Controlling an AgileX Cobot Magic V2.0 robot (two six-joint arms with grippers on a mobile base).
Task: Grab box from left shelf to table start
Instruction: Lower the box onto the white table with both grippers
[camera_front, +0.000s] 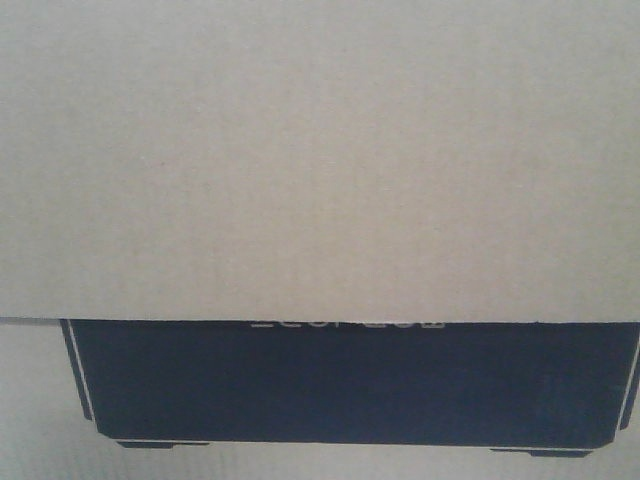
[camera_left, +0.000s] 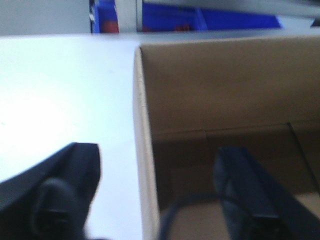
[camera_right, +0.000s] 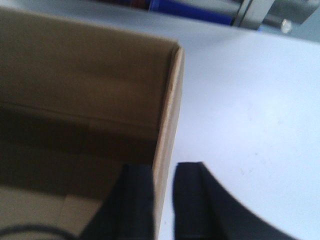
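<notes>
Box (camera_front: 320, 160): open-topped corrugated cardboard, sitting on pale table (camera_left: 60, 100), filling front view. Probably light, stiff, thin walls crushable.
Right gripper (camera_right: 163, 200): pinching right wall narrowly.
Left gripper (camera_left: 155, 195): straddling left wall, wide.
Hold: both top rims.

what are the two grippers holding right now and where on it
Both straddle side walls of the open box. The right gripper looks shut on the wall's top edge; the left gripper has fingers well apart, so its grip cannot be told.
</notes>
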